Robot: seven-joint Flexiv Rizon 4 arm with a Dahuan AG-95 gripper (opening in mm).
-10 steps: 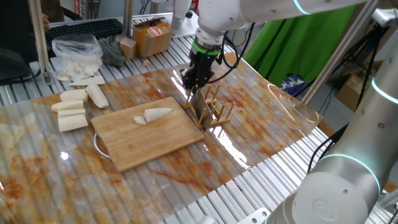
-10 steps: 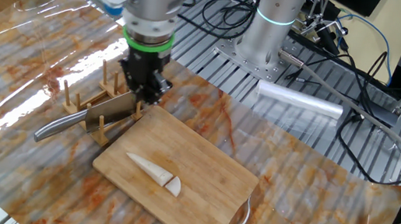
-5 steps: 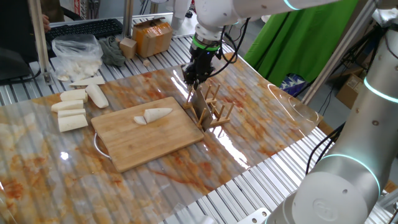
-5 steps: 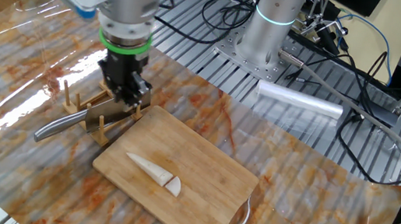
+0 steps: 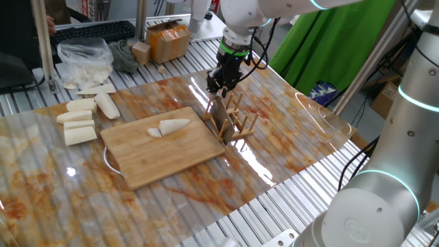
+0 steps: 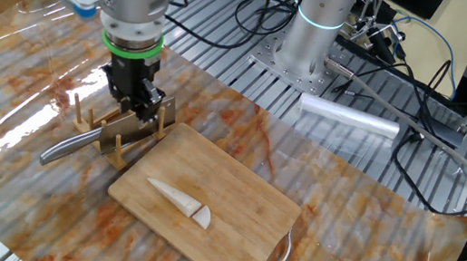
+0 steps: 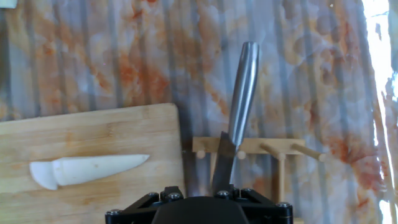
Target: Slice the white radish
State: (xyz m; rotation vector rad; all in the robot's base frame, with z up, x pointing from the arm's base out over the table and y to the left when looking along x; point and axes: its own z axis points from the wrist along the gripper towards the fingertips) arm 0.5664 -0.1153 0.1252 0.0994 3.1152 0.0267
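The white radish lies on the wooden cutting board, pointed tip toward the rack. One cut piece sits at its blunt end. A steel knife rests in the wooden peg rack beside the board. My gripper hovers just above the rack and the knife blade, jaws a little apart, with nothing between them. The hand view shows only the gripper's dark housing at the bottom edge; the fingers are hidden there.
Several blunt white chunks lie left of the board, with a plastic bag of white pieces, a cardboard box and a keyboard behind. A silver cylinder lies near the arm's base.
My gripper has moved along the rack, away from the cutting board and toward the knife's handle end. The knife and radish have not moved.
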